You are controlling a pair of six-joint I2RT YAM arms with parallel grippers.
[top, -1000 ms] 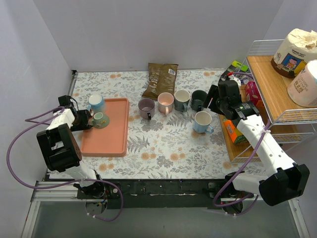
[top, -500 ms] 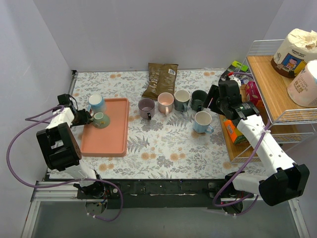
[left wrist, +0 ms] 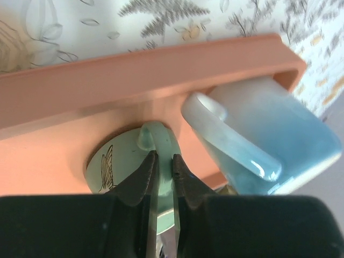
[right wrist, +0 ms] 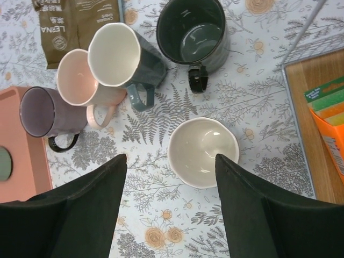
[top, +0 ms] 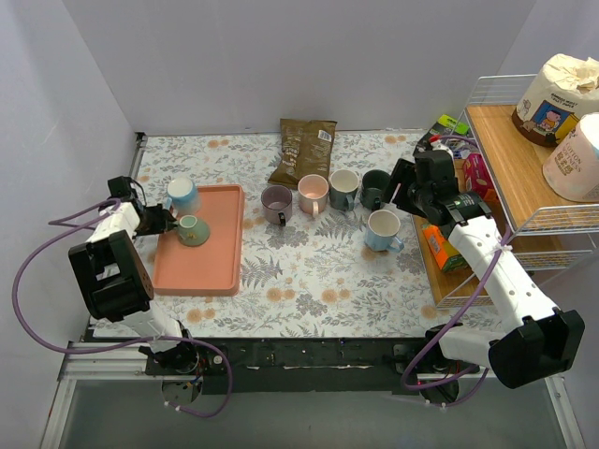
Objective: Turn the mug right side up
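Bright, even light from above leaves only soft, faint shadows on the table (top: 309, 271). The top and right wrist views are sharp. The left wrist view is soft, its jaws blurred, with glare on the blue mug (left wrist: 269, 126).

Floral table (top: 309, 271): tray (top: 201, 267), mugs (top: 312, 195), coffee bag (top: 302, 150).

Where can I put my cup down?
Bare flowery tablecloth lies in front, between the pink plastic tray and the wire shelf rack; the tray's near half is bare too. Crowded: the row of mugs, and where the left gripper pinches the pale green mug beside the light blue mug.
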